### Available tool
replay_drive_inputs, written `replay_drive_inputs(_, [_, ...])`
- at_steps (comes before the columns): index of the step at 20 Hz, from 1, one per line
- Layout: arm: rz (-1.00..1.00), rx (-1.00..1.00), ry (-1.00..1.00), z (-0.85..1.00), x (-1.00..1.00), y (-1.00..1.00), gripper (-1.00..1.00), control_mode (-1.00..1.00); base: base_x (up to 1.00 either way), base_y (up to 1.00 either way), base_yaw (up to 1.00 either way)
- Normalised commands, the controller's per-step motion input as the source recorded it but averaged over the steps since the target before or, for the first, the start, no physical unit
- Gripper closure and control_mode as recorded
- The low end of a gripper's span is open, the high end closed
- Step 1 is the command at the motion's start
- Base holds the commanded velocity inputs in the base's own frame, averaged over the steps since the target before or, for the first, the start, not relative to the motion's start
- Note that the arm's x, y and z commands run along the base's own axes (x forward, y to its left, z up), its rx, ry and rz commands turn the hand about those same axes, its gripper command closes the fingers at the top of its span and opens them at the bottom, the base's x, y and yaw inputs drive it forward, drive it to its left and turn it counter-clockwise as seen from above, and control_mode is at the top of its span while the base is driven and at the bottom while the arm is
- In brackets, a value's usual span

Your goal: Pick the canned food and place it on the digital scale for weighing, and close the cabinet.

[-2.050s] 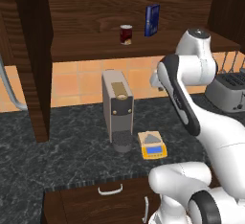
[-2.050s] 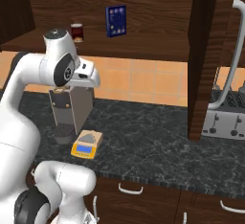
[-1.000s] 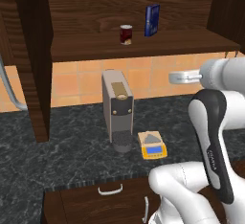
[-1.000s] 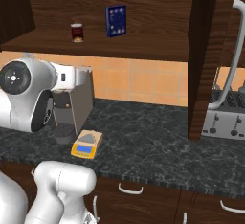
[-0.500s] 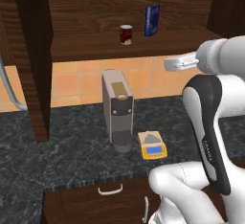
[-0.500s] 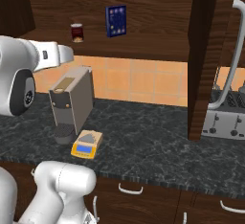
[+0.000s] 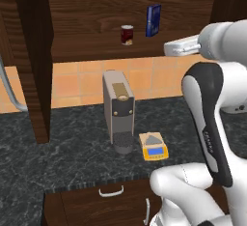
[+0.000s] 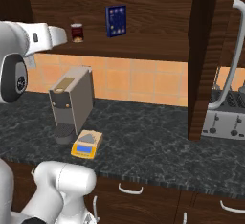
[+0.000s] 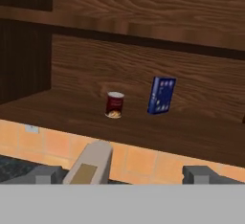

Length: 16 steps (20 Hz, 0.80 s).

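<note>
Small red-brown can w/ silver rim [image 9: 114, 105] stands near the shelf's front edge, beside flat blue box [image 9: 161, 95] — gripper [image 9: 125, 174] faces it, jaws wide, empty.

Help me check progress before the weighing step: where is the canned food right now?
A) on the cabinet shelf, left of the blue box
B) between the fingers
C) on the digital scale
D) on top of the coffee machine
A: the canned food stands on the cabinet shelf beside the blue box, with the digital scale bare on the counter below.
</note>
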Motion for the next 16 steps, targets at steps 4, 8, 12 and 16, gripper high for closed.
replay_drive_inputs(4, [0.0, 0.04, -0.05, -0.08, 0.15, 0.21, -1.0, -1.0, 0.0, 0.0, 0.0])
replay_drive_inputs(8, [0.0, 0.09, -0.04, -0.22, 0.29, 0.22, -1.0, -1.0, 0.0, 0.0, 0.0])
replay_drive_inputs(12, [0.0, 0.05, -0.02, -0.13, 0.42, 0.04, -1.0, -1.0, 0.0, 0.0, 0.0])
replay_drive_inputs(16, [0.0, 0.0, 0.07, -0.06, 0.66, 0.05, -1.0, -1.0, 0.0, 0.0, 0.0])
